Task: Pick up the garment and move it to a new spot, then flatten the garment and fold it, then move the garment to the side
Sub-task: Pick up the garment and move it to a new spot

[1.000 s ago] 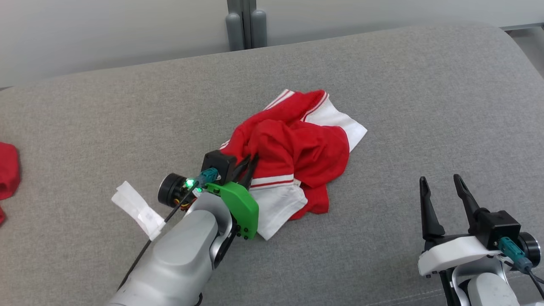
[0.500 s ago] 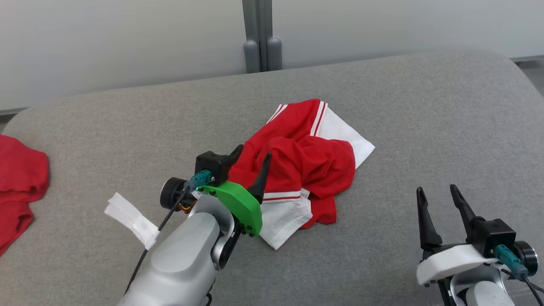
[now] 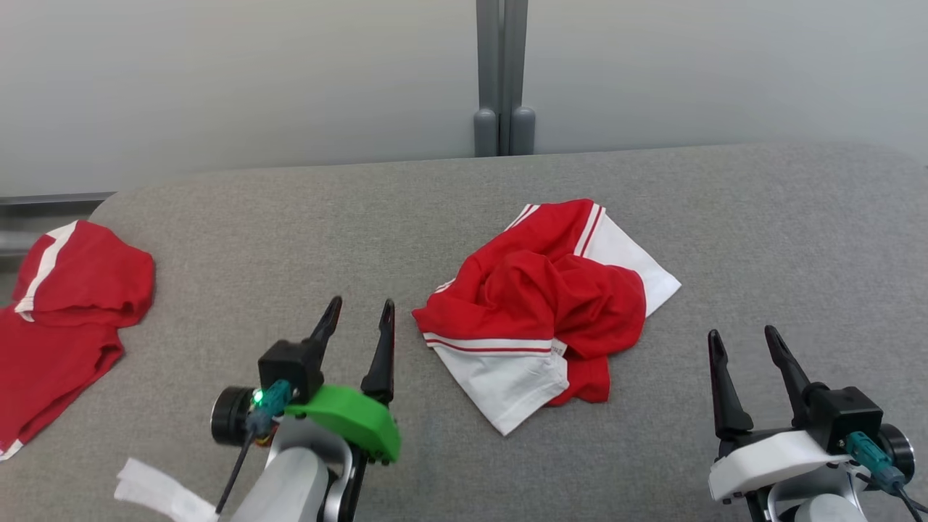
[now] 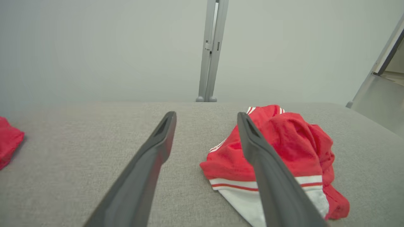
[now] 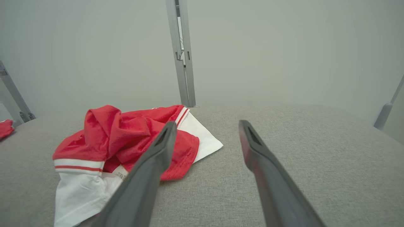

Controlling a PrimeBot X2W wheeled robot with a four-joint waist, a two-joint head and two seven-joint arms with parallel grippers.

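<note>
Both my hands are empty over the grey cushion (image 3: 761,217). My left gripper (image 3: 362,303) stands with its two fingers spread wide and nothing between them. My right gripper (image 3: 742,333) is spread just as wide and holds nothing either.

The garment (image 3: 540,304), a red and white piece, lies crumpled in a heap between them near the middle of the cushion, touching neither hand. From my left gripper it lies to the right and a little farther off, with its red folded edge just beside that hand's right finger. From my right gripper it lies to the left and farther away, across a slightly wider strip of bare cushion.

The heap's long axis runs from a white hem at the near side to a striped corner at the far side, leaning right. By my reckoning the left hand is the nearer one, and its reach would go rightward into the red fold.

A second red garment (image 3: 65,304) lies well apart at the far left, and a white slip (image 3: 156,493) sits near my left forearm.
</note>
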